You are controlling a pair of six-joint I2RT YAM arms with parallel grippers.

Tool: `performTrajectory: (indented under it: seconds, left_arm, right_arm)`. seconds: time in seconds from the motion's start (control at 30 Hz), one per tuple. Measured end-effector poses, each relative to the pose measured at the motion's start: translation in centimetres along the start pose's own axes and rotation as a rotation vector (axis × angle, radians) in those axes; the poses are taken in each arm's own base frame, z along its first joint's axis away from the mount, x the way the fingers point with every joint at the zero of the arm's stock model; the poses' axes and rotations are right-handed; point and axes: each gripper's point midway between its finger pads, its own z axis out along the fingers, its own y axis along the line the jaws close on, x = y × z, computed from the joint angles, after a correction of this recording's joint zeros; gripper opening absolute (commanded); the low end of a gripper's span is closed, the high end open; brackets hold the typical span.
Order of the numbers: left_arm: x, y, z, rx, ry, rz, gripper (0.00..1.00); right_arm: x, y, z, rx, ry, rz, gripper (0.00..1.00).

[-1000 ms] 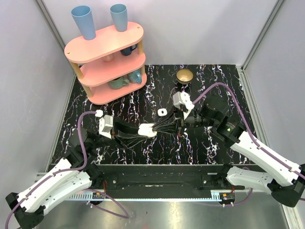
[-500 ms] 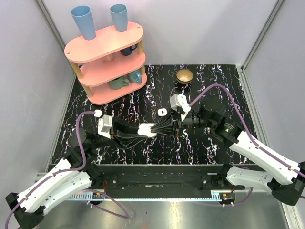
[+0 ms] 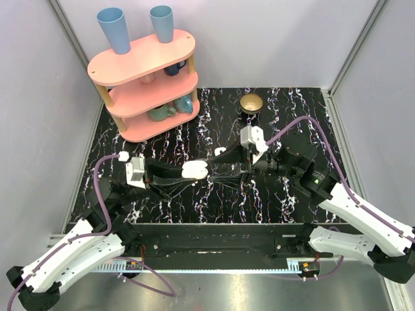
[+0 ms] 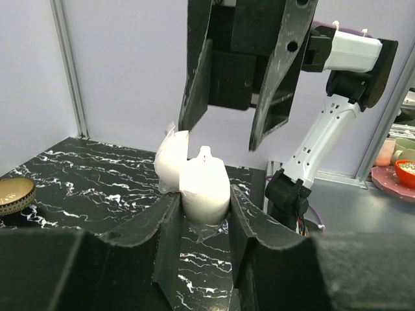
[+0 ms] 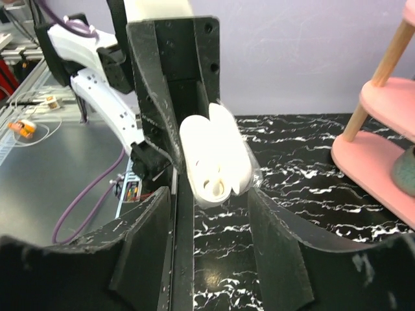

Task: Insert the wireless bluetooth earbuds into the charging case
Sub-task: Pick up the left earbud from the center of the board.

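Pinched between the left jaws: charging case (image 4: pixel 204 184), gripped at its closed end, jutting past their tips, lid open, an earbud (image 4: pixel 205 153) poking from the open end. The left arm (image 3: pixel 78 249) reaches low over the table (image 3: pixel 292 110). Opposite, the right jaws stand spread, flanking the case's open end; right arm (image 3: pixel 356 207) stretched leftward, wrist level.

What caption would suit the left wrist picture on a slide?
Left gripper clamps the open charging case; right gripper hangs open just above, an earbud poking from the case.
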Motion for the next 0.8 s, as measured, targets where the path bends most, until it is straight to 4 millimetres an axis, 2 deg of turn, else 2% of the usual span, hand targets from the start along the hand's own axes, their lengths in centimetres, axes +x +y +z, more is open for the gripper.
performTrajectory:
  seconds: [0.17, 0.27, 0.33, 0.43, 0.53, 0.67, 0.73, 0.8]
  left_arm:
    - [0.5, 0.4, -0.3, -0.028, 0.019, 0.01, 0.0]
    - [0.8, 1.3, -0.8, -0.083, 0.031, 0.017, 0.0]
    - [0.8, 2.0, -1.2, -0.134, 0.033, 0.028, 0.0]
    - [0.3, 2.8, -2.1, -0.203, 0.019, 0.054, 0.0]
    - [-0.4, 3.4, -3.1, -0.263, -0.001, 0.079, 0.0]
    - [-1.2, 4.2, -4.4, -0.34, -0.024, 0.114, 0.0]
    - [-1.1, 4.5, -4.8, -0.365, -0.018, 0.122, 0.0]
    - [-0.7, 4.8, -5.3, -0.388, 0.001, 0.123, 0.0]
  right_arm:
    - [-1.4, -0.3, -0.6, 0.045, -0.062, -0.037, 0.68]
    - [-1.6, -0.7, -1.1, 0.092, -0.091, -0.033, 0.71]
    - [-1.5, -1.3, -1.7, 0.153, -0.108, -0.007, 0.78]
    - [-1.8, -2.9, -2.9, 0.287, -0.147, 0.057, 0.79]
    - [-1.7, -5.9, -4.3, 0.492, -0.186, 0.141, 0.79]
    - [1.1, -9.8, -5.1, 0.707, -0.153, 0.272, 0.76]
    - [3.3, -11.4, -4.7, 0.766, -0.116, 0.343, 0.73]
    - [6.8, -13.2, -4.0, 0.816, -0.045, 0.429, 0.68]
